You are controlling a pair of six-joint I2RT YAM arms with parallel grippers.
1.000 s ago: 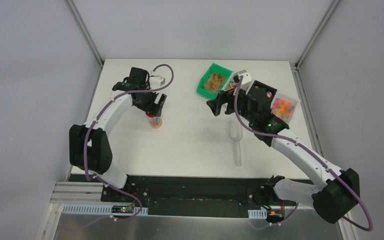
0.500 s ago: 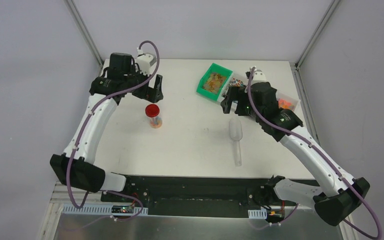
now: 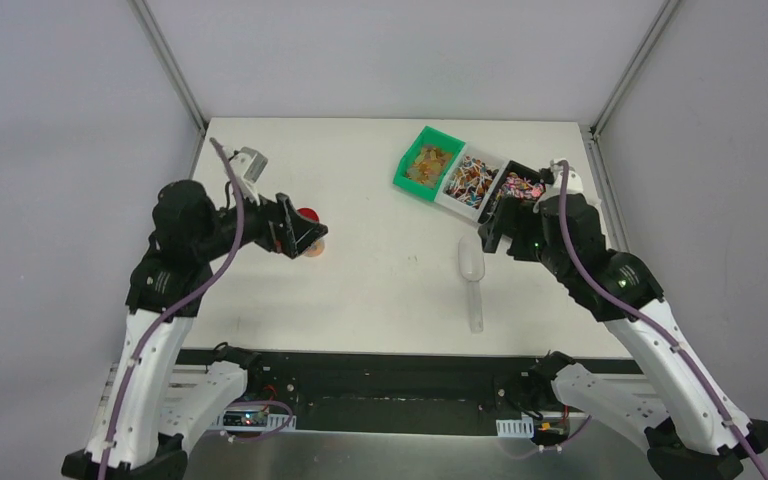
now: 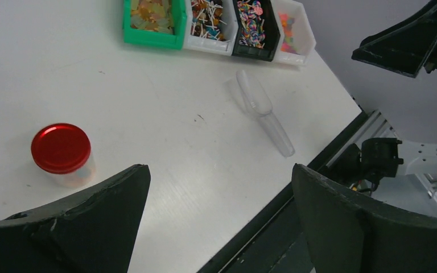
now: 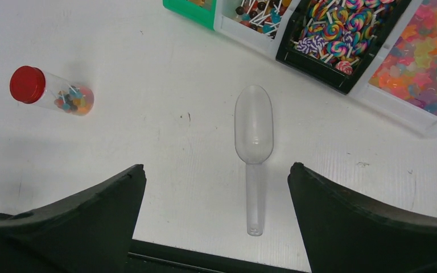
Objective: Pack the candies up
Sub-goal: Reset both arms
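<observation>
Two arms hang over the counter [image 3: 380, 290]. The left gripper [image 3: 298, 232] and right gripper [image 3: 495, 228] both stand wide apart, holding nothing. Most candies [image 5: 341, 25] lie in the four bins [image 4: 151, 38] lined up at the far right corner. A few sit in the capped jar [image 5: 57, 94] standing toward the left edge.

The risks, as I judge them:
- The right arm hovers close to the bins, so a careless sweep could shove the row toward the right edge and spill it.
- The scoop [image 5: 254, 133] lies loose in the right half with its handle toward the near edge, and that same arm could knock it off.
- The left gripper hangs much higher than the jar, and a low swing could tip it. Whether its lid [image 4: 61, 148] is tight I cannot tell, so candies might scatter.

Against a second ago, the left arm has risen, and its gripper has widened. The right arm has shifted right and toward the near edge, still hiding part of the bin row. Bins, scoop and jar have not moved.
</observation>
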